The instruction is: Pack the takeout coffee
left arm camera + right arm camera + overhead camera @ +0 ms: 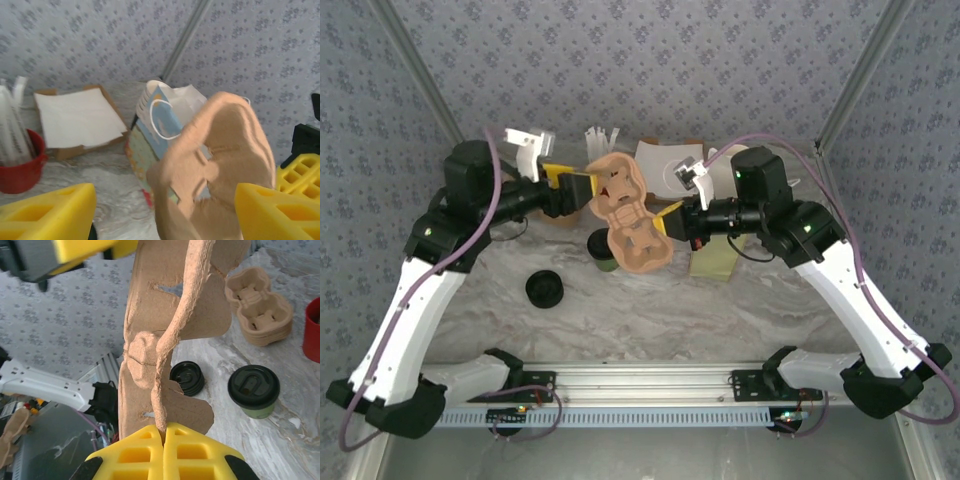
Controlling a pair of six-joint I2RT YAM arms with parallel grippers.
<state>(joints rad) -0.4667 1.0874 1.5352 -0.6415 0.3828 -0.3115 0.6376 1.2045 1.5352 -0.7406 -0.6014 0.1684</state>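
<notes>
Looking down on the grey marbled desk, I see both arms raised over its middle with a tan moulded-pulp cup carrier held in the air between them. The right claw has its yellow fingers pressed together on the carrier's thin edge. The left claw has its yellow fingers spread wide, with the carrier's other end lying between them, nearer the right-hand finger; whether that finger touches it I cannot tell.

A white-and-yellow paper bag with a blue print and a loop handle stands upright toward the back right of the desk. Near the back edge lies a flat cardboard tray of white napkins. A stack of pulp carriers sits on the desk, and close to it a red cup holds white sticks.

The small green paper cup with a round black plastic lid stands upright on the desk near its middle, free of both claws. From above it is half hidden under the lifted carrier, left of the bag. A loose black lid rests on the desk near it, on the side toward the near left corner, not touching it.
</notes>
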